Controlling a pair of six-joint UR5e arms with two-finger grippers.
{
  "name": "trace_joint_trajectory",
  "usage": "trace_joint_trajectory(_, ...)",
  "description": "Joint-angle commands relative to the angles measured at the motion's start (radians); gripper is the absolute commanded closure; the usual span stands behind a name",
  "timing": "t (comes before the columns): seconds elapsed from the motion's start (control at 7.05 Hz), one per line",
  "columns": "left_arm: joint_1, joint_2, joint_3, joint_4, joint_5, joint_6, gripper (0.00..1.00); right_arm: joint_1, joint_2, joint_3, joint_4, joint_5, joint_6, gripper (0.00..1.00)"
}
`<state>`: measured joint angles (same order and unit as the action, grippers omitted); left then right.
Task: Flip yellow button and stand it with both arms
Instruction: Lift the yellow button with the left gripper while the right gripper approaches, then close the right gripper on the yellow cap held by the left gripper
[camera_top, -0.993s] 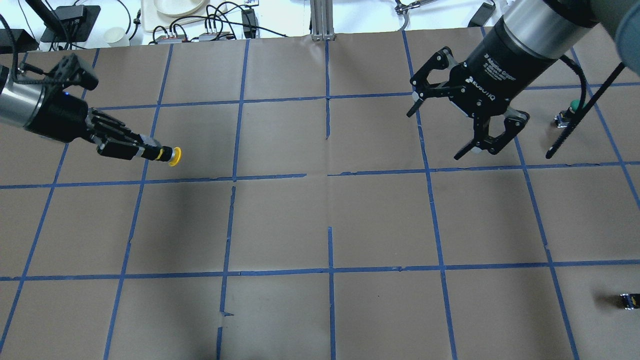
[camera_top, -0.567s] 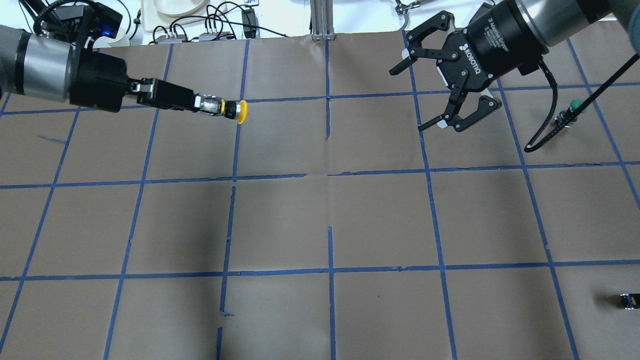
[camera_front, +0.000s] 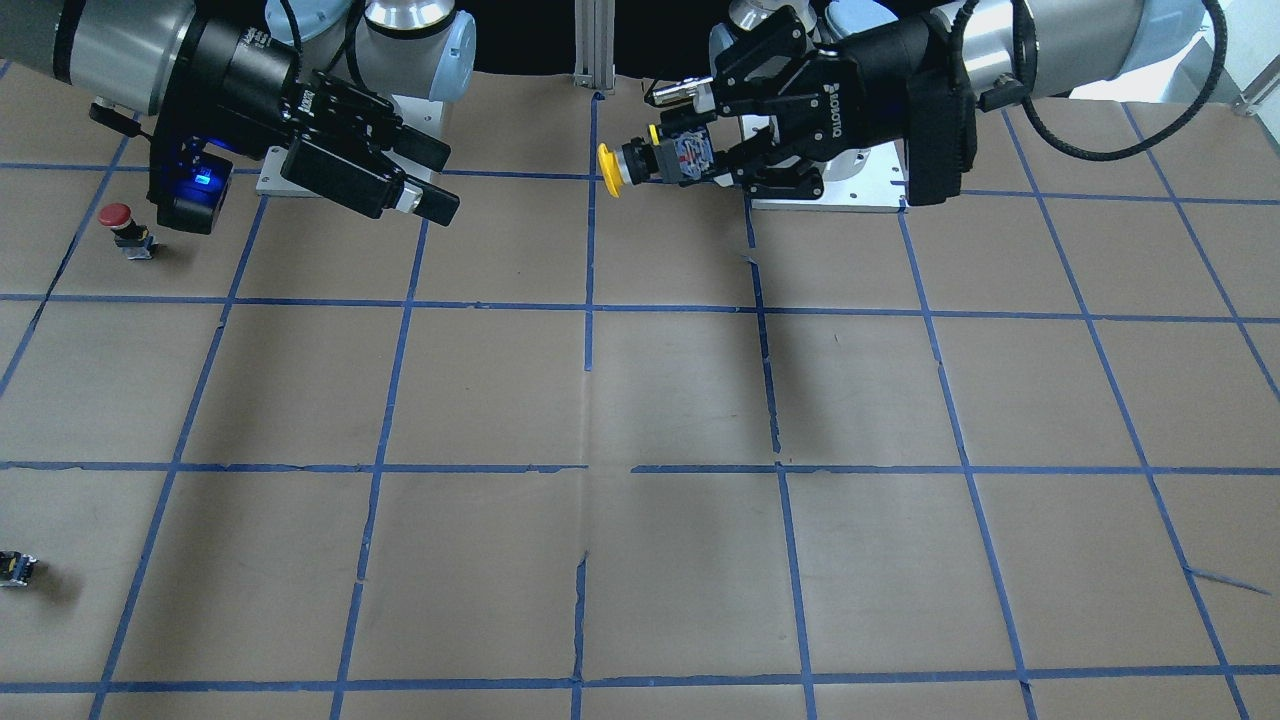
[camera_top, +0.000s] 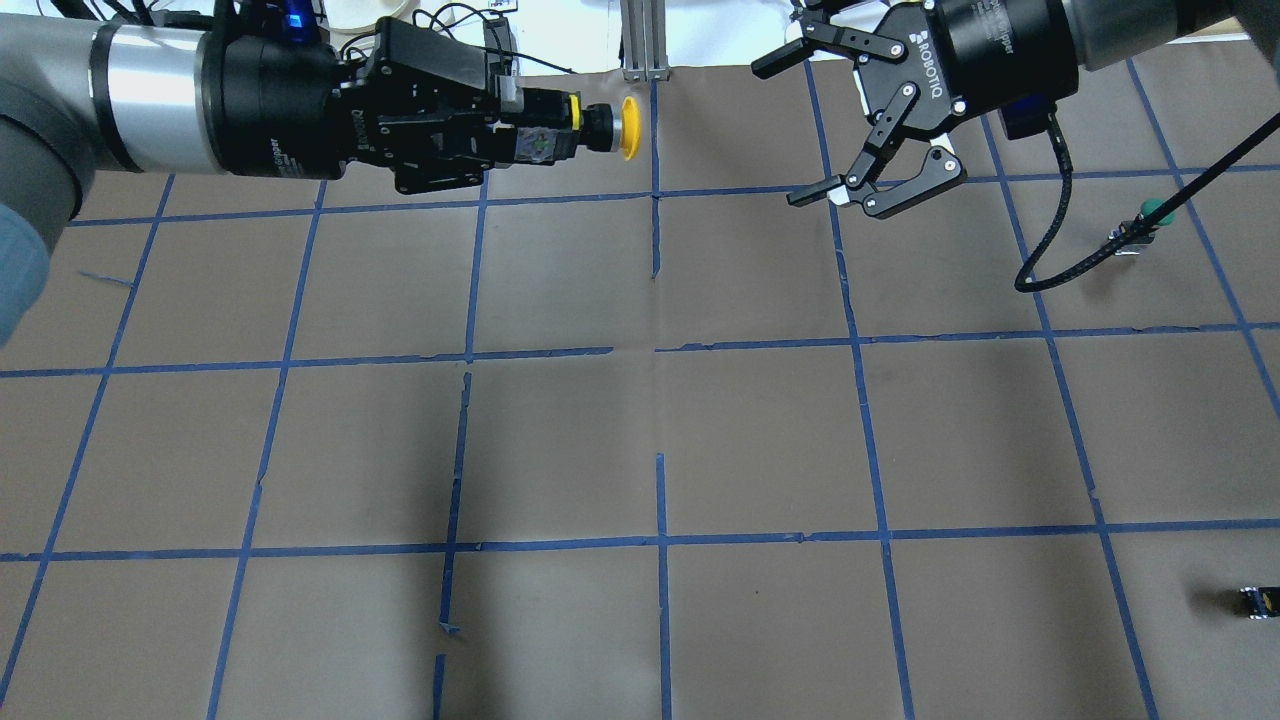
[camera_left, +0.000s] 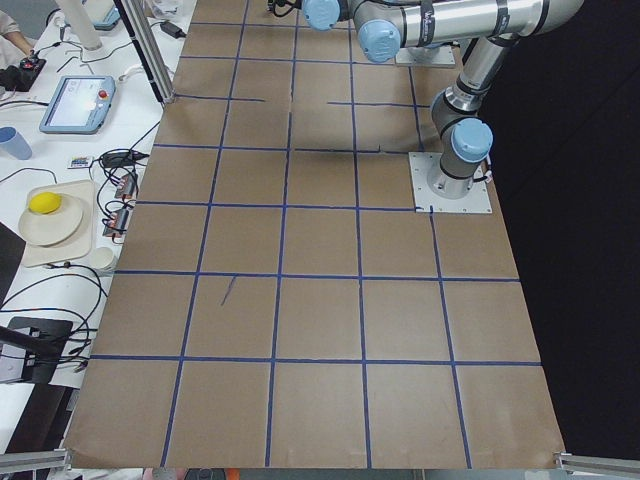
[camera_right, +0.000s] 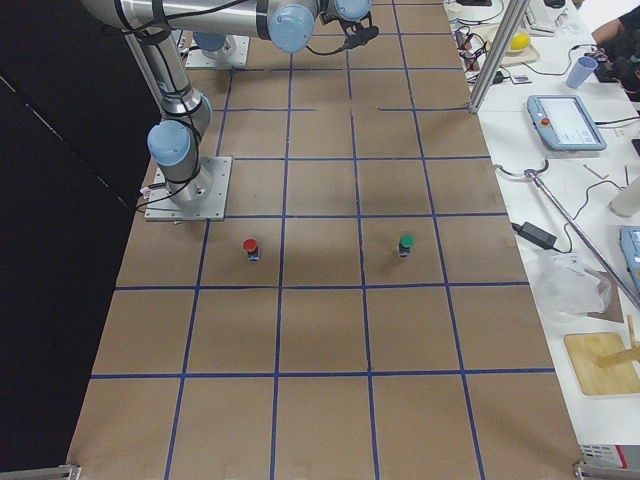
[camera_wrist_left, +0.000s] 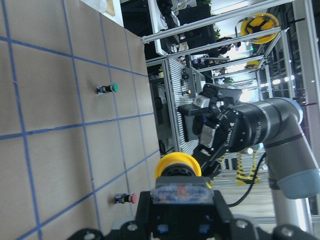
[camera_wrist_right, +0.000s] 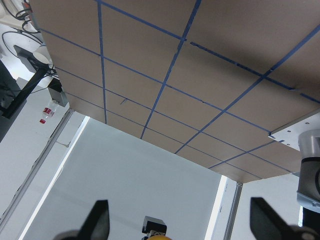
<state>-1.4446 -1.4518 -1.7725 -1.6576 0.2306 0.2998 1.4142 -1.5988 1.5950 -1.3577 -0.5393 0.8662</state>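
My left gripper (camera_top: 535, 140) is shut on the black-and-silver body of the yellow button (camera_top: 626, 128) and holds it sideways in the air, high over the table's back centre, with the cap pointing at my right gripper. My right gripper (camera_top: 780, 135) is open and empty, apart from the cap, its jaws facing it. In the front view the button (camera_front: 610, 163) sits in my left gripper (camera_front: 690, 158), with my right gripper (camera_front: 440, 185) across a gap. The left wrist view shows the cap (camera_wrist_left: 177, 164) with the right gripper (camera_wrist_left: 210, 135) beyond it. The right wrist view shows spread fingertips (camera_wrist_right: 97, 222).
A green-capped button (camera_top: 1152, 212) stands at the right. A red-capped button (camera_front: 118, 216) stands near the right arm's base. Only its black-and-yellow body shows at the far right of the top view. Cables and a plate (camera_top: 350, 15) lie beyond the table's back edge.
My left gripper has risen and carried the yellow button to the back centre. My right gripper, still open, has swung back and inward to face the cap.
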Motion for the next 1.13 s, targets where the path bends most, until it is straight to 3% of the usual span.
trace_joint_trajectory(0.0, -0.022, -0.004, 0.004, 0.012, -0.109, -0.088, 0.94, 0.003, -0.013, -0.001, -0.001, 0.073, 0.004, 0.00)
trace_joint_trajectory(0.28, -0.025, -0.015, -0.002, 0.073, -0.140, -0.189, 0.94, 0.008, -0.039, 0.000, 0.002, 0.130, 0.034, 0.00)
trace_joint_trajectory(0.99, -0.025, -0.021, -0.007, 0.097, -0.159, -0.197, 0.95, 0.045, -0.063, 0.000, 0.000, 0.223, 0.102, 0.00)
